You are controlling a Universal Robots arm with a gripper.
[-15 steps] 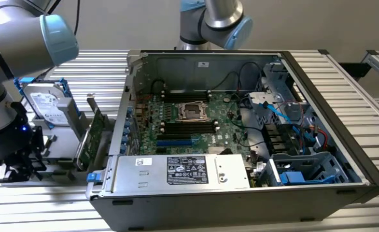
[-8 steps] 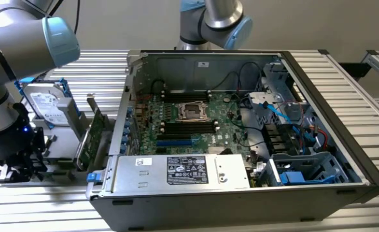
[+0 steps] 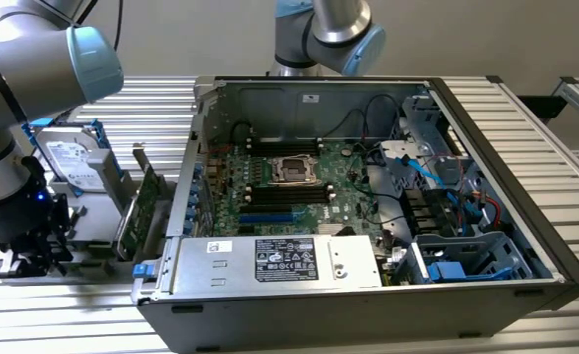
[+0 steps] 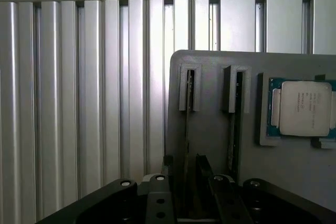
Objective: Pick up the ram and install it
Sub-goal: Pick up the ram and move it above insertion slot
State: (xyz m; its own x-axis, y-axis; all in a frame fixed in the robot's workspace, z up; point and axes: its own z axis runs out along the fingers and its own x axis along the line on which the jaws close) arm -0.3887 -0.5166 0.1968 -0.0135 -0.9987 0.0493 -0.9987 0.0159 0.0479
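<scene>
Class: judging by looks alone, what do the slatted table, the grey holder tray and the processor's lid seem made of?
Table: likely aluminium, pale ribbed slats with soft sheen. Holder tray: probably matte grey plastic, dull, no glints. Processor lid: seemingly silvery metal, satin finish.

1. In the wrist view the gripper is cut off by the picture's edge, with just its dark front end in frame.
2. The ram stands edge-on in the gray holder, so its chips cannot be seen. Its near end is hidden behind the gripper.
3. The processor is cut by the picture's edge, and its print is too small to read.
4. In the exterior view the holder covers part of the hard drive, and the power supply label is too small to read.
</scene>
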